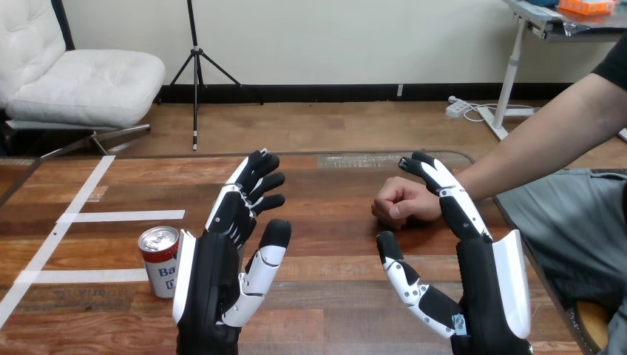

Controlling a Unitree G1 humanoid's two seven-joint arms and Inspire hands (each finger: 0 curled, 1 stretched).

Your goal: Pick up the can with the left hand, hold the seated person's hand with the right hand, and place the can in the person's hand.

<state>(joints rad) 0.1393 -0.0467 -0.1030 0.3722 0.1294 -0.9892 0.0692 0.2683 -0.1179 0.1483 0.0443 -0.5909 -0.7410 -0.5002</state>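
Observation:
A red and white can (160, 260) with a silver top stands upright on the wooden table (333, 244), near its front left. My left hand (222, 274) is raised just right of the can, open, fingers slightly bent and curving to the right, not touching it. My right hand (473, 274) is raised at the right, open, thumb spread to the left. The person's hand (399, 202) rests as a loose fist on the table at the centre right, their forearm coming in from the upper right. My right hand's fingers (436, 177) overlap the person's wrist in the view; I cannot tell whether they touch.
White tape lines (122, 217) run across the table's left part. The table's right edge (517, 237) lies close to the person's lap.

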